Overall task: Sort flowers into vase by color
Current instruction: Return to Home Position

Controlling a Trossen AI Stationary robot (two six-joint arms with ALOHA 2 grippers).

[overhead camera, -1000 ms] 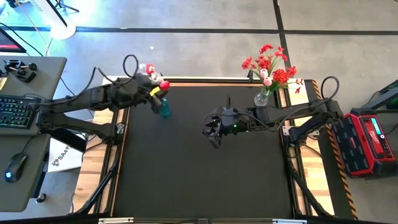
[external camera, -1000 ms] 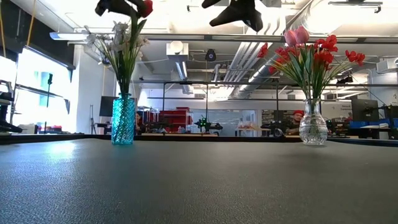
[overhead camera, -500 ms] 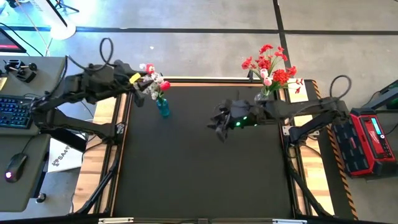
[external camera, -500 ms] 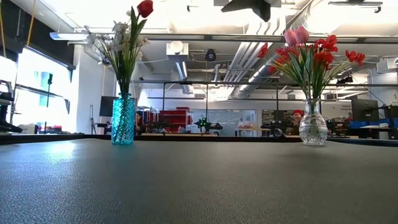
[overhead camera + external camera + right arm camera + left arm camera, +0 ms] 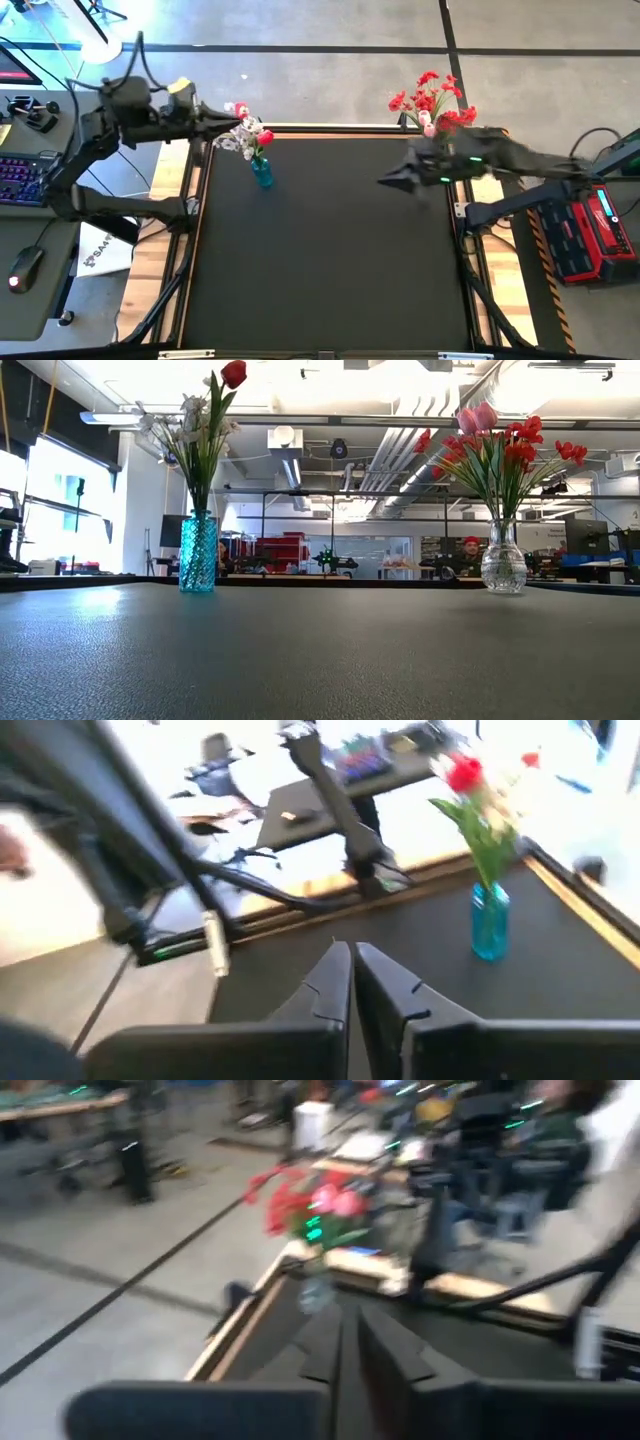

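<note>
**Two vases filled, both grippers empty**

We find the blue vase (image 5: 198, 552) upright near the left end of the table's (image 5: 330, 260) far edge. It holds white blossom sprays (image 5: 190, 425) and two red blooms. The clear vase (image 5: 503, 560) stands upright near the right end of that edge, well apart from the blue one. It carries red sprays (image 5: 520, 445) and two pink tulips (image 5: 478, 417).

The left gripper (image 5: 348, 1325) hangs over the table's left rim, just beside the blue vase's blossoms. We see its fingers pressed almost together with nothing between them. The right gripper (image 5: 352, 952) hovers above the table near the clear vase, on its inward side. Its fingers are likewise drawn to a thin slit and hold nothing. From above, the right arm (image 5: 500, 158) covers the clear vase's body. A person (image 5: 470, 550) shows in the room behind.
</note>
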